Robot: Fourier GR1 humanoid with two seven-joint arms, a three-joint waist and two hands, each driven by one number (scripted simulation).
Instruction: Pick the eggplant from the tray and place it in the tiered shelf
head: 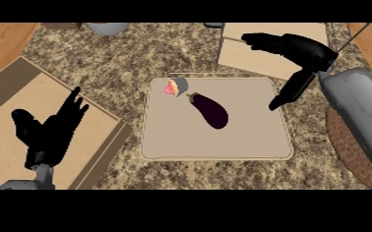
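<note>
A dark purple eggplant lies slantwise on the beige tray in the middle of the counter, its stem toward the upper left. My right hand hovers above the tray's right edge, open, with fingers spread and one long finger pointing down beside the tray; it is apart from the eggplant. My left hand rests open, fingers up, at the lower left over a cardboard box. Nothing is held.
A small cut pink fruit piece sits on the tray's upper left. The wooden tiered shelf stands at the back right under my right hand. A grey bowl shows at the top edge, and a brown round mat at the right.
</note>
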